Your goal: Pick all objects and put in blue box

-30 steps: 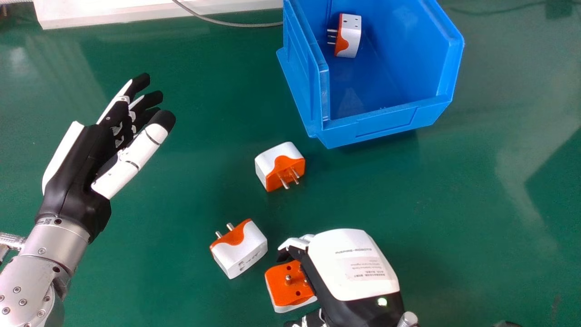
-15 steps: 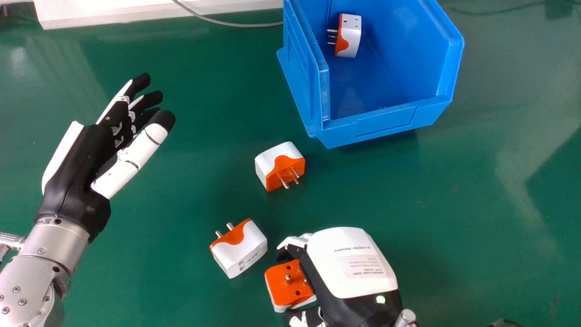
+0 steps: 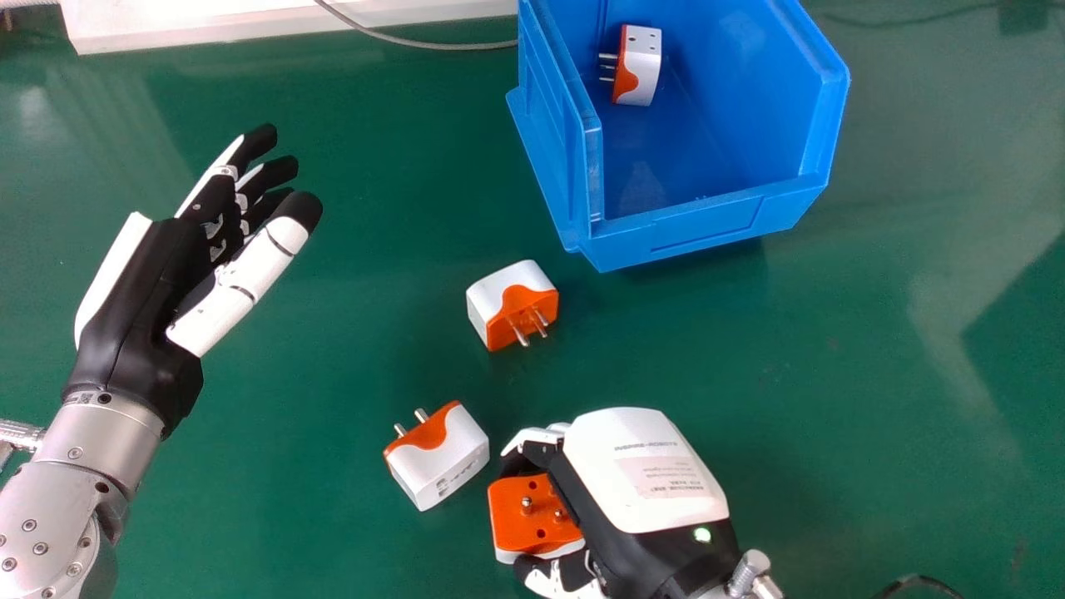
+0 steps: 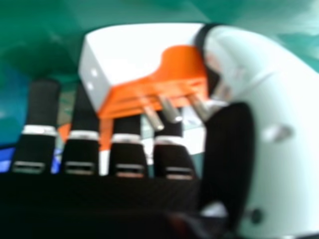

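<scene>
Your right hand [image 3: 641, 478], still partly open, is closing around the nearest plug adapter [image 3: 528, 516] at the near side of the tabletop [image 3: 840, 399]; carrying it to the blue box [image 3: 707, 223] probably follows.

The head view is bright and evenly lit (the lamp or window itself I can't place). Pale glare streaks the glossy green desk [image 3: 358, 349] at upper left and right, and a soft shadow lies under the front of the blue box [image 3: 707, 225]. In the right hand view, the bottom edge sinks into near-black.
</scene>
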### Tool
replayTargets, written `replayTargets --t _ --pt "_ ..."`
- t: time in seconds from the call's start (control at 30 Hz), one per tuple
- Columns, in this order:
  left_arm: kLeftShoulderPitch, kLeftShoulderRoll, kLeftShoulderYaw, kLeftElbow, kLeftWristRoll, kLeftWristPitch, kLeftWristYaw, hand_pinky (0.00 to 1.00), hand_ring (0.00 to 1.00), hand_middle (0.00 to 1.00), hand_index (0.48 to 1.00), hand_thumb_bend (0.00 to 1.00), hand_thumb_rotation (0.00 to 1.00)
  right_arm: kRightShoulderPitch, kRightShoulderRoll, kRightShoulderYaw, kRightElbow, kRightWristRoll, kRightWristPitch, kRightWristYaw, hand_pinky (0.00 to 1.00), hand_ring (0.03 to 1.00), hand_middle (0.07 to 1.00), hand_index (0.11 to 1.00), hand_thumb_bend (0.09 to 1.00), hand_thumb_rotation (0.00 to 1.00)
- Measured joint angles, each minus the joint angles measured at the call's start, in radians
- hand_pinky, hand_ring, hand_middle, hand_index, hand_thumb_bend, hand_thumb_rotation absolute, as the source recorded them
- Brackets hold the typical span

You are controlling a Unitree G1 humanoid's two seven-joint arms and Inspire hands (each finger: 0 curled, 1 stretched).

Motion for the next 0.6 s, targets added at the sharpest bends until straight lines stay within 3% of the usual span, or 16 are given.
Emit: replayTargets --t 0.37,0.6 --pt "0.000 0.000 0.000 -0.005 0.000 0.003 0.001 0.87 0.91 0.93 0.946 0.57 0.63 -0.068 -0.038 -0.016 0.036 0.021 -0.042 0.010 0.37 0.451 0.541 0.499 0.484 0.01" --pt "0.001 0.000 0.000 -0.027 0.000 0.018 0.009 0.86 0.91 0.93 0.945 0.58 0.63 -0.070 -0.032 -0.015 0.038 0.012 -0.026 0.010 0.36 0.432 0.534 0.493 0.499 0.00"
